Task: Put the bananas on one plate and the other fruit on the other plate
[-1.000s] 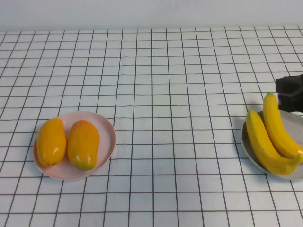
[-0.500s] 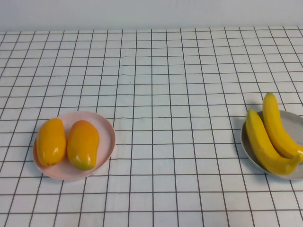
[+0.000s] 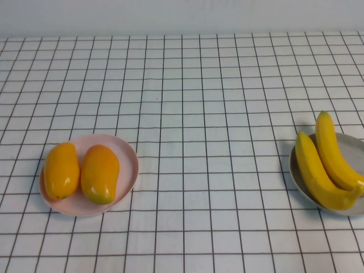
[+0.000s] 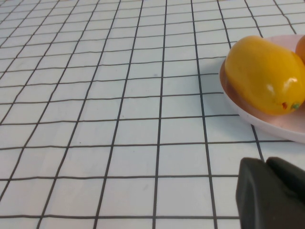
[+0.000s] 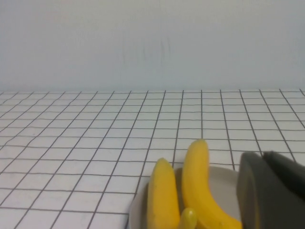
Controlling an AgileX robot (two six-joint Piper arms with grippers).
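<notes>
Two yellow bananas [image 3: 313, 170] [image 3: 335, 151] lie side by side on the light-grey plate [image 3: 354, 145] at the table's right edge. Two orange mango-like fruits [image 3: 62, 170] [image 3: 100, 173] rest on the pale pink plate [image 3: 128, 156] at the left. Neither gripper shows in the high view. In the left wrist view my left gripper [image 4: 265, 162] is shut and empty, low over the cloth just short of the pink plate [image 4: 267, 125] and a mango [image 4: 264, 74]. In the right wrist view my right gripper [image 5: 263, 154] is shut and empty, beside the grey plate [image 5: 224, 177] with the bananas [image 5: 200, 186].
A white cloth with a black grid [image 3: 193, 114] covers the whole table between the two plates. A plain pale wall [image 5: 152, 43] stands behind the far edge.
A second ago my right gripper showed at the right edge of the high view, just beyond the bananas. It has since drawn back out of that view. The fruit and plates have not moved.
</notes>
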